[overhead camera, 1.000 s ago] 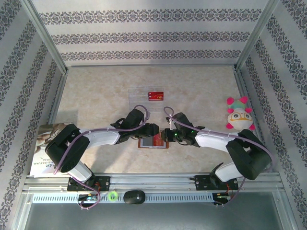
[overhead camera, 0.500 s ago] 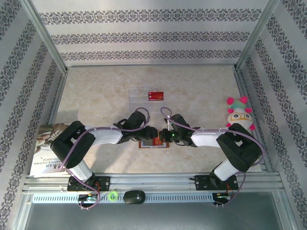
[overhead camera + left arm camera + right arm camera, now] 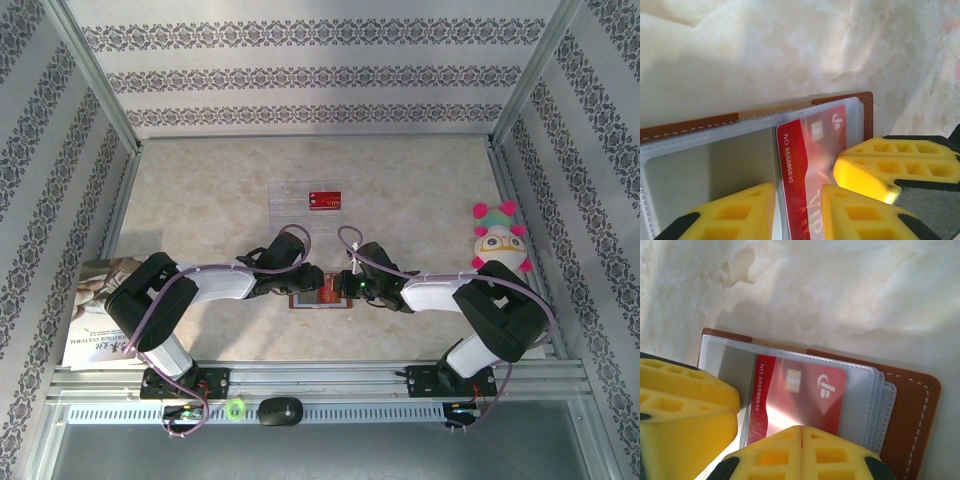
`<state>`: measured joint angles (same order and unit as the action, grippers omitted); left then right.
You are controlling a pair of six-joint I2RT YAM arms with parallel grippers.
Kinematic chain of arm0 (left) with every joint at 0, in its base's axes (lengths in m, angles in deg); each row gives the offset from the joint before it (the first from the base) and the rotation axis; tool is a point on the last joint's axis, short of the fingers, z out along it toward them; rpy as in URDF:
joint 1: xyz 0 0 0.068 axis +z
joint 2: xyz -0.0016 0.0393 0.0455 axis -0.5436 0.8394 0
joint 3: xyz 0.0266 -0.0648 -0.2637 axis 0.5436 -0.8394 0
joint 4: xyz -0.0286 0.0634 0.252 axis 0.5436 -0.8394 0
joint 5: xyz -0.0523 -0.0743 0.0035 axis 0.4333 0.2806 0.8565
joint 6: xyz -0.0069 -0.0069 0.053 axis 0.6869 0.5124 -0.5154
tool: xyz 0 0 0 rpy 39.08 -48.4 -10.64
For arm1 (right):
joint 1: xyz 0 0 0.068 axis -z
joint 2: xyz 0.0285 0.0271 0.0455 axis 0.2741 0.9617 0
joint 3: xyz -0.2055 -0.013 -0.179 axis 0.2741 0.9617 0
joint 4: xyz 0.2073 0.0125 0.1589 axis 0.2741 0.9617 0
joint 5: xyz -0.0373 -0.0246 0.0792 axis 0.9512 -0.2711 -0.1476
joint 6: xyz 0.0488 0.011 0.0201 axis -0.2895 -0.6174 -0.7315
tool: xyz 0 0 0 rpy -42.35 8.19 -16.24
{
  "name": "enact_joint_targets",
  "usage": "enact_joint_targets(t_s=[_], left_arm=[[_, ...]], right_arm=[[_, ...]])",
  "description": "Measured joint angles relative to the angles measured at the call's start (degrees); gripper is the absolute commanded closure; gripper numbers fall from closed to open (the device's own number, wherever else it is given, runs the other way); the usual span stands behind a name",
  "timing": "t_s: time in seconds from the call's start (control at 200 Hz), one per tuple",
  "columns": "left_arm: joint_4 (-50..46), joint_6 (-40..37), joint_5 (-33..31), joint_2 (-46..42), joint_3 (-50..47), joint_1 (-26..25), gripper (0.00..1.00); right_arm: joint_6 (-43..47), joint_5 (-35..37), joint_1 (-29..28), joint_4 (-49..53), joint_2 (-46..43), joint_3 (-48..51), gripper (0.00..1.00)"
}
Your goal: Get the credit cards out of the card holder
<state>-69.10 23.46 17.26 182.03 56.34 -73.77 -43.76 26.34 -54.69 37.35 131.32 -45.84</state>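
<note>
The card holder (image 3: pixel 303 301) lies open on the table between both arms, brown leather edge (image 3: pixel 690 126) around clear sleeves. A red credit card (image 3: pixel 810 165) sits in a sleeve, its left edge sticking out. My left gripper (image 3: pixel 797 215) hangs over that edge, jaws narrowly open with the edge in the gap. My right gripper (image 3: pixel 801 450) is shut, fingertips together, pressing on the sleeve at the card's (image 3: pixel 800 390) near edge. In the top view the left gripper (image 3: pixel 316 283) and right gripper (image 3: pixel 343 285) meet over the card holder. Another red credit card (image 3: pixel 324 200) lies farther back.
A clear plastic tray (image 3: pixel 290 198) holds the far red card at mid-table. A plush toy (image 3: pixel 497 240) sits at the right wall. A magazine (image 3: pixel 90 310) lies at the near left. Patterned walls close off three sides.
The left jaws have narrowed around the card's edge. The right gripper has shifted only slightly on the card holder, and both arms have come down a little.
</note>
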Motion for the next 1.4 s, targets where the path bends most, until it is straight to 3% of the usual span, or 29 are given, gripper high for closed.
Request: enact_joint_targets(t_s=[0.33,0.535,0.824,0.899,0.989,1.199,1.404], left_arm=[[-0.5,-0.4,-0.7,0.3,0.2,0.0,0.74],[-0.9,-0.6,-2.1,0.5,0.2,0.0,0.86],[0.3,-0.2,-2.8,0.5,-0.8,0.1,0.91],[2.0,0.5,-2.9,0.2,-1.9,0.1,1.00],[4.2,0.9,-2.9,-0.2,-3.1,0.1,1.00],[9.0,2.4,-2.5,-1.5,-6.4,0.1,1.00],[9.6,3.3,-1.0,-4.2,-9.1,0.1,1.00]], right_arm=[[-2.0,-2.4,0.0,-3.9,2.0,0.1,1.00],[-2.7,-4.4,0.4,-5.8,3.2,0.1,1.00],[-3.0,-5.7,0.8,-6.0,3.8,-0.3,1.00],[-3.1,-5.7,0.8,-6.0,3.8,-0.3,1.00],[-3.1,-5.8,0.8,-5.9,3.8,-0.3,1.00],[-3.1,-5.6,0.8,-4.7,3.2,-0.3,0.88],[-3.1,-5.1,0.8,-2.1,1.8,-0.3,0.86]])
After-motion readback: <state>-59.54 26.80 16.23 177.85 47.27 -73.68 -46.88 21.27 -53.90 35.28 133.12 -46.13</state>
